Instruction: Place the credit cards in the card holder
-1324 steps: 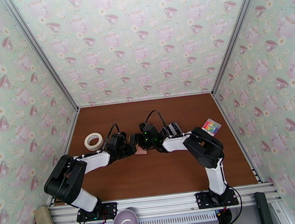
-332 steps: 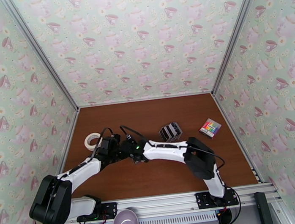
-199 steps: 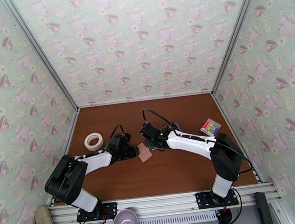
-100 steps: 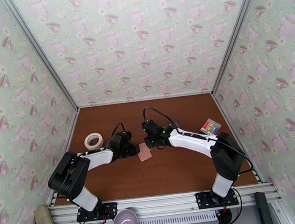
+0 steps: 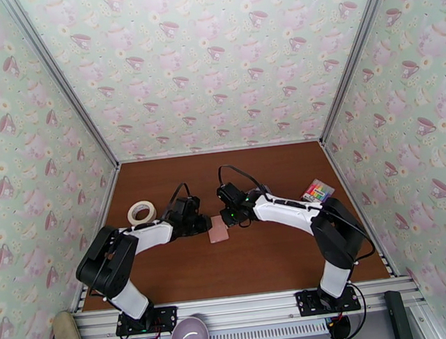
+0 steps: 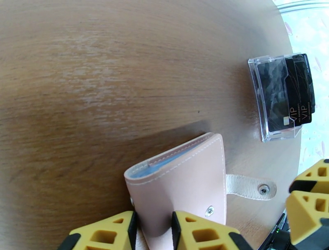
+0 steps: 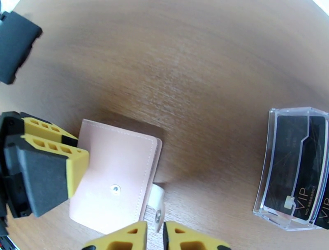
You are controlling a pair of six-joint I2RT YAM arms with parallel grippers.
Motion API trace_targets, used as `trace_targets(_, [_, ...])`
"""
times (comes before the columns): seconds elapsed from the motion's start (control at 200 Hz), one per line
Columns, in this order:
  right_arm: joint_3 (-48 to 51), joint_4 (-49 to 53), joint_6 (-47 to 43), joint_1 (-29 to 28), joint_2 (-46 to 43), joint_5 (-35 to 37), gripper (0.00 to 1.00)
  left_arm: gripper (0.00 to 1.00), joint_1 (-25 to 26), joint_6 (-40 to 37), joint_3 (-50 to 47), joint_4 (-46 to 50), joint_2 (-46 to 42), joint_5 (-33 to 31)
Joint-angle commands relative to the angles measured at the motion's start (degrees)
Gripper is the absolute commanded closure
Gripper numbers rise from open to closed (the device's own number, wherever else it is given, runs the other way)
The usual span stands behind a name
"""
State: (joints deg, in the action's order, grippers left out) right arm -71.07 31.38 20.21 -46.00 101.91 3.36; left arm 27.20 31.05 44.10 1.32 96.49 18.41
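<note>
card holder (image 6: 181, 177): pink, folded flat on the table (image 6: 103, 82). Its snap tab (image 6: 246, 187) is undone and sticks out loose. A sliver of blue-grey lining shows at one edge.
credit cards (image 6: 294, 92): dark, VIP-marked, stood in a clear stand (image 6: 259, 98). They are well apart from the card holder, out past its tab side.
left gripper (image 6: 152, 216): at the card holder's side away from the tab. The jaws are part closed, one finger lies over the pink cover and the holder's edge sits in the gap. You can't tell if they really clamp it.
right gripper (image 7: 155, 226): just beside the tab end. The jaws are drawn nearly together with a thin slit between. You can't tell whether they pinch the tab or nothing.
done: nothing you can tick off. No card looks loaded and the holder isn't opened.
left to do: by my read, all of it. Open the holder, pull the cards from the stand, slot them in.
hard to see: you can't count the cards, because they overlap and the right wrist view cuts the stack off. The holder's pockets are folded out of sight. Its near corner is hidden under the left fingers (image 6: 197, 230).
</note>
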Motion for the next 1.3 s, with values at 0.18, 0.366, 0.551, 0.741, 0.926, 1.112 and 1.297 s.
trace_targets(0.18, [1.11,-0.68,0.61,0.3,1.55,-1.56,0.84,0.7,0.22,-0.91,1.39,1.12,0.83,-1.1])
trace_targets(0.366, [0.84,-0.61,0.71,0.73,2.08,-1.92,0.83,0.71,0.23,-0.86,1.47,1.2,0.76,-1.03])
trace_targets(0.551, [0.99,-0.96,0.71,1.24,2.22,-2.44,0.84,0.7,0.24,-0.82,1.46,1.05,0.81,-0.93])
trace_targets(0.741, [0.72,-1.14,0.71,1.21,2.51,-3.16,0.87,0.7,0.24,-0.78,1.47,1.05,0.73,-0.83])
trace_targets(0.926, [0.88,-1.77,0.53,1.25,2.39,-5.45,0.89,0.7,0.27,-0.73,1.43,1.14,0.5,-0.92])
trace_targets(1.112, [1.18,-2.16,1.09,1.19,1.53,-6.92,0.93,0.71,0.27,-0.56,1.2,0.84,0.46,-0.75])
trace_targets(1.297, [1.54,-4.84,3.3,1.26,0.5,-11.3,0.93,0.7,0.22,-0.24,0.88,0.39,0.47,-0.48])
